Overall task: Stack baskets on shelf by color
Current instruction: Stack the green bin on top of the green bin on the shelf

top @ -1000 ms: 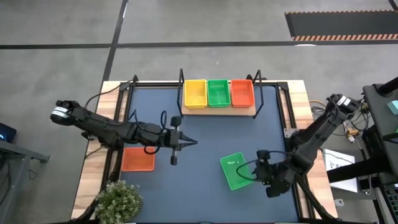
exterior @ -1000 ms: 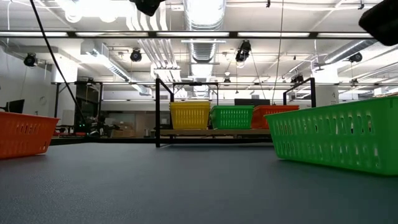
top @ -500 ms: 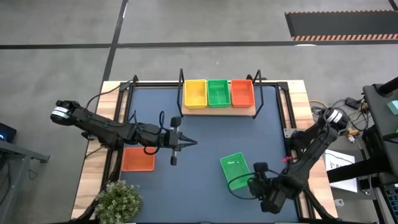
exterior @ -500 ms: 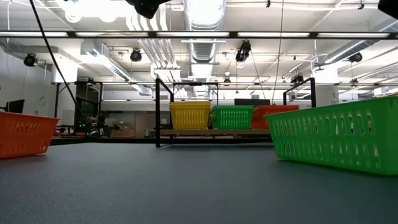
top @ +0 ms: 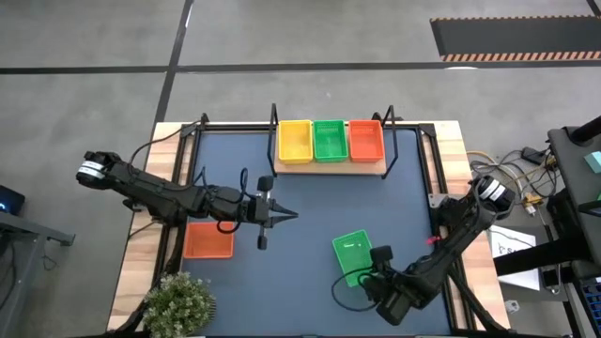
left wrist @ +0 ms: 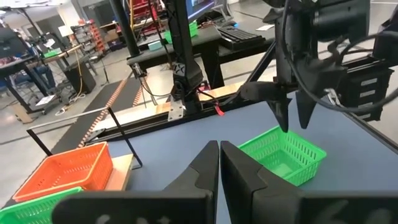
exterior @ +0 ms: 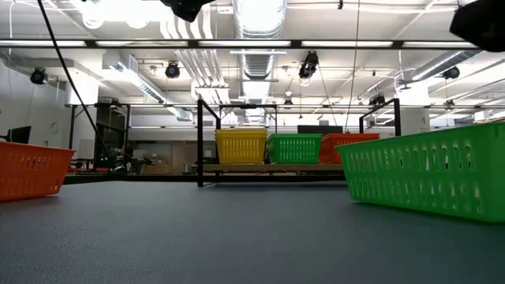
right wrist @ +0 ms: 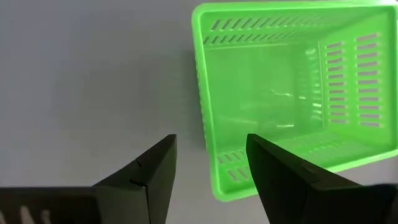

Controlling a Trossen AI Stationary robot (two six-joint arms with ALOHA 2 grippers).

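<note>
A green basket (top: 353, 255) (right wrist: 292, 93) rests flat on the blue table, right of centre near the near edge. My right gripper (top: 377, 269) (right wrist: 208, 168) hangs open over its near right corner, fingers pointing down, one on either side of a side wall without touching it. The left wrist view shows those fingers (left wrist: 281, 112) just above the basket's rim (left wrist: 283, 152). A red-orange basket (top: 208, 240) sits at the left. The shelf (top: 330, 167) at the far edge carries yellow (top: 295, 140), green (top: 329, 139) and red-orange (top: 365, 140) baskets. My left gripper (top: 285, 215) (left wrist: 219, 163) waits shut mid-table.
A potted plant (top: 178, 300) stands at the near left corner. Black shelf posts (top: 273, 131) rise at the shelf's ends. Wooden table borders (top: 453, 150) flank the blue mat. Bare mat lies between the shelf and the green basket.
My right arm has swung toward the table's near edge and leftward, carrying its gripper from the right side of the green basket to above its near right corner. The green basket has stayed in place.
</note>
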